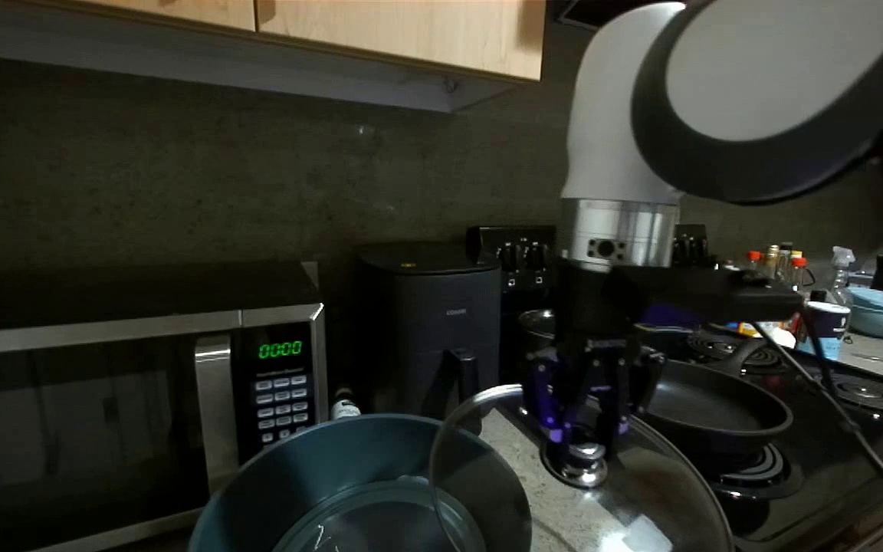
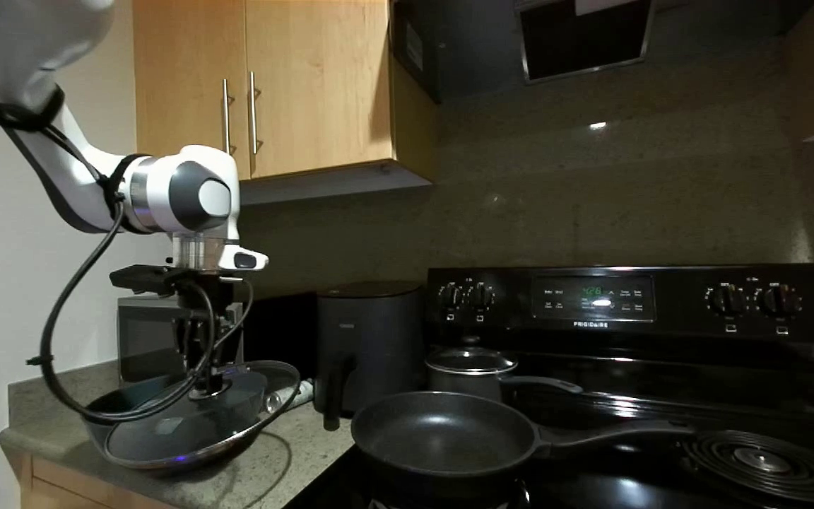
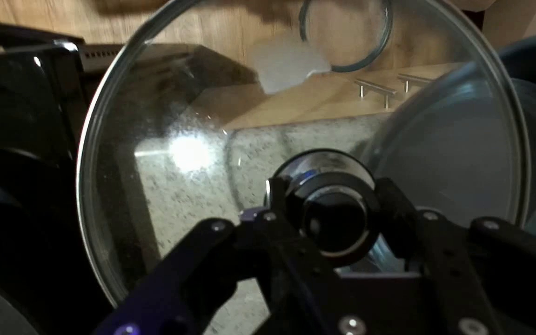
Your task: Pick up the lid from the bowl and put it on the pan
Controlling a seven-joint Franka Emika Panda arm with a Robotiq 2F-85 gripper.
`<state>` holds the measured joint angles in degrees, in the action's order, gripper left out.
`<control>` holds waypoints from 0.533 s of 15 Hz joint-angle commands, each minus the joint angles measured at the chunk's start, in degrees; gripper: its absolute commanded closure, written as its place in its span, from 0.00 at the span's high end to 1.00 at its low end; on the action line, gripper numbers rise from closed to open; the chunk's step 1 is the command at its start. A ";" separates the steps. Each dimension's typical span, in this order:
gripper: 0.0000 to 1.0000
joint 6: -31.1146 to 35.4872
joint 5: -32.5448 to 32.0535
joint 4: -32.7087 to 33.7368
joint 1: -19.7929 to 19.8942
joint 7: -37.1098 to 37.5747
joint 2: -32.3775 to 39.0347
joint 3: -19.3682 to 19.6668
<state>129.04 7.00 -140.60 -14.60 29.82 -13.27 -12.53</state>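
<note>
Evidently, the tool (image 3: 333, 209) holds the glass lid (image 2: 191, 424) by its dark centre knob (image 3: 335, 223), with a finger (image 3: 396, 218) on either side of the knob in the wrist view. The lid is up above the table (image 2: 311, 428), off to one side of the blue-grey bowl (image 1: 319, 460) and overlapping only part of it; whether it touches the bowl, I cannot tell. In both exterior views the wide black pan (image 2: 446, 433) sits open on the stove (image 2: 612, 466), apart from the lid, with its handle (image 2: 612, 433) pointing away from it. A smaller covered pot (image 2: 470, 384) stands just behind the pan. Both exterior views also show a dark air fryer (image 2: 369, 339) between the microwave (image 1: 81, 445) and the stove; the microwave's display (image 1: 280, 349) shows green zeros
</note>
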 commanded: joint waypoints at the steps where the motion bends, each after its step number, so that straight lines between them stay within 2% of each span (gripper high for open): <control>1: 0.25 5.03 6.08 -12.32 1.39 4.92 -11.77 -1.10; 2: 0.50 2.04 3.75 -6.50 1.96 1.49 -5.02 -1.23; 5: 0.50 3.38 5.20 -11.26 2.03 3.16 -9.66 -1.48; 6: 0.25 3.40 5.22 -11.60 2.04 3.42 -10.09 -1.51; 8: 0.25 4.35 2.68 -11.51 3.61 6.50 -11.73 -2.74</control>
<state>132.57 11.51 -152.30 -13.60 33.81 -23.05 -13.09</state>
